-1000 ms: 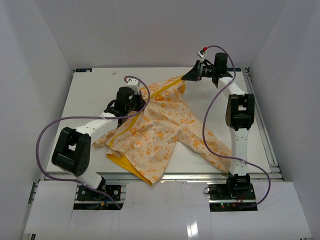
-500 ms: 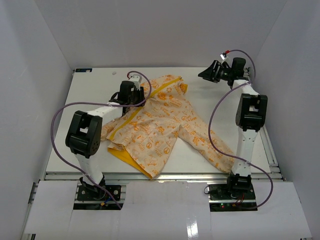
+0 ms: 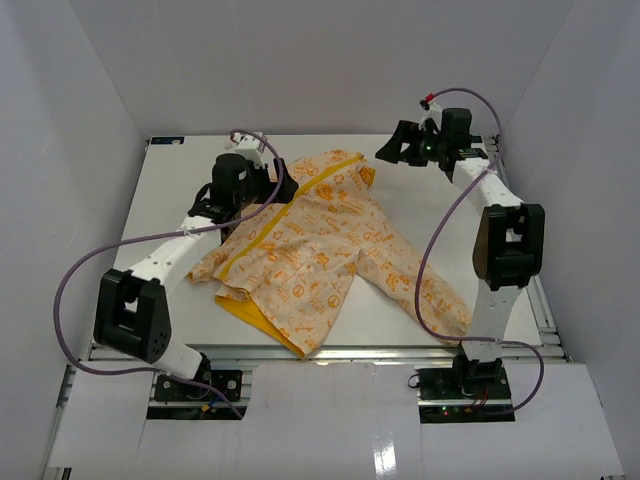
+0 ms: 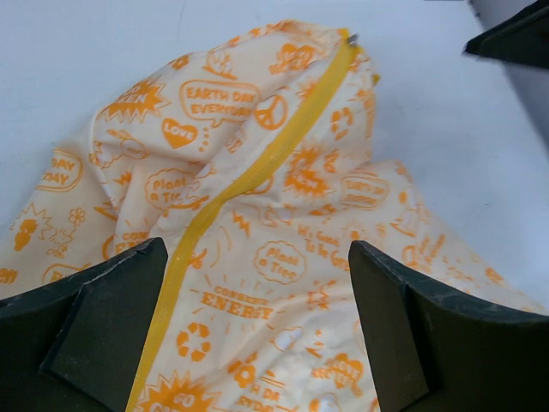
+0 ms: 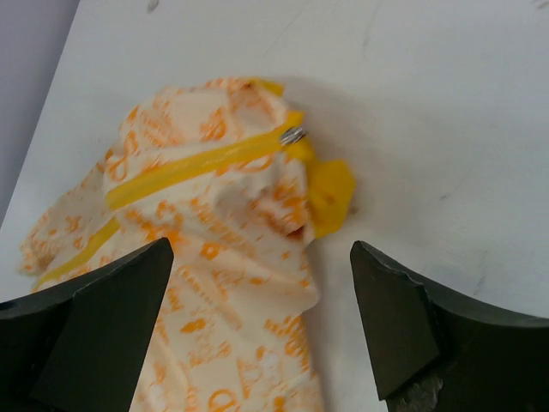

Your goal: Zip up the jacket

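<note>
The jacket (image 3: 320,240), cream with orange print, lies spread on the white table, its yellow zipper (image 3: 270,225) running diagonally from the collar toward the near left. My left gripper (image 3: 268,186) hovers open over the zipper's upper part; in the left wrist view the yellow zipper (image 4: 257,172) passes just inside the left finger of the gripper (image 4: 257,257). My right gripper (image 3: 390,150) is open above the collar end. The right wrist view shows the metal zipper pull (image 5: 292,135) at the top of the closed zipper, with nothing between the fingers of the gripper (image 5: 262,249).
One sleeve (image 3: 430,300) trails toward the near right, close to the right arm's column. Yellow lining (image 3: 250,320) shows at the hem near the front edge. White walls enclose the table (image 3: 170,210) on three sides. Purple cables loop off both arms.
Both grippers have gone from shut to open and let go of the jacket. The collar end has dropped back down, rumpled. The right gripper pulled back and the left one rose.
</note>
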